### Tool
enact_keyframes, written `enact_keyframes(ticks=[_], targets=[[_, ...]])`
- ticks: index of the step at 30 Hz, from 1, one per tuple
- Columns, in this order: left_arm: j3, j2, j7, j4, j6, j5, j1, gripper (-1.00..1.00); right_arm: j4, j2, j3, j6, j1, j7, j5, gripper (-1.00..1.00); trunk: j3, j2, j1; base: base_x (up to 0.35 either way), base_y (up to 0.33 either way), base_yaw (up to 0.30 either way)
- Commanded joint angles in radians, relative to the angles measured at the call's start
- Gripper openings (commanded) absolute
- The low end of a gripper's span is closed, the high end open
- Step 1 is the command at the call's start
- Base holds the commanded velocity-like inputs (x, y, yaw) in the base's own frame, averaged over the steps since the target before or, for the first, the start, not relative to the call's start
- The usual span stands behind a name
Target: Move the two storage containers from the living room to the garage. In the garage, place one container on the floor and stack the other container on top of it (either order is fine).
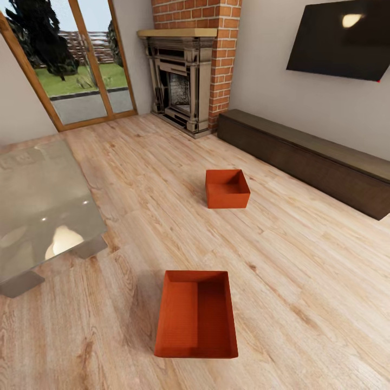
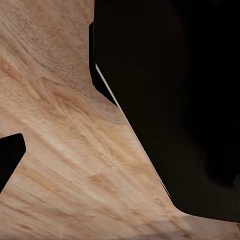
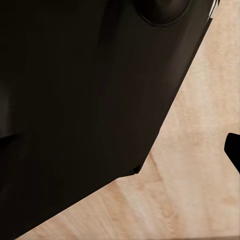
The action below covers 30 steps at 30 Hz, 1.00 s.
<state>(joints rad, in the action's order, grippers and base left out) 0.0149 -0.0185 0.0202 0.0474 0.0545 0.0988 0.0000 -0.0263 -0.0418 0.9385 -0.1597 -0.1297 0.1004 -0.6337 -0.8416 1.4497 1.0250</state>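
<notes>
Two orange-red storage containers stand open and empty on the living room's light wood plank floor (image 1: 303, 260). The nearer container (image 1: 196, 314) lies low in the middle of the head view. The farther container (image 1: 227, 188) sits about a metre beyond it, toward the long cabinet. They are apart and upright. In the left wrist view a dark fingertip (image 2: 10, 155) juts in over the planks beside a large black part of the robot (image 2: 175, 100). The right wrist view has another dark fingertip (image 3: 234, 150) at the picture's edge, next to the robot's black body (image 3: 85, 100).
A glass-topped low table (image 1: 43, 206) stands at the left. A red-brick fireplace (image 1: 189, 81) and wood-framed glass doors (image 1: 81, 65) are at the back. A long dark low cabinet (image 1: 309, 157) runs along the right wall under a black TV (image 1: 341, 38).
</notes>
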Motion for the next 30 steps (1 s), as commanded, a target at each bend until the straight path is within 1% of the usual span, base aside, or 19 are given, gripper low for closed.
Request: enact_keyframes(ticks=[1, 26, 30], targets=[[0.000, 0.000, 0.000, 0.000, 0.002, 0.010, 0.000, 1.00, -0.003, 0.000, 0.006, -0.005, -0.001, 0.007, -0.010, 1.00, -0.001, 0.000, 0.000, 0.000, 0.000, 0.000], [-0.001, 0.000, 0.001, 0.000, 0.002, 0.010, 0.000, 1.00, -0.003, 0.000, 0.006, -0.006, 0.000, 0.007, -0.009, 1.00, -0.001, 0.000, 0.000, 0.000, 0.000, 0.000], [-0.004, 0.003, 0.000, 0.002, 0.002, 0.008, 0.000, 1.00, -0.002, 0.002, 0.007, -0.007, -0.001, 0.007, -0.008, 1.00, -0.001, 0.000, 0.000, 0.000, 0.000, 0.000]])
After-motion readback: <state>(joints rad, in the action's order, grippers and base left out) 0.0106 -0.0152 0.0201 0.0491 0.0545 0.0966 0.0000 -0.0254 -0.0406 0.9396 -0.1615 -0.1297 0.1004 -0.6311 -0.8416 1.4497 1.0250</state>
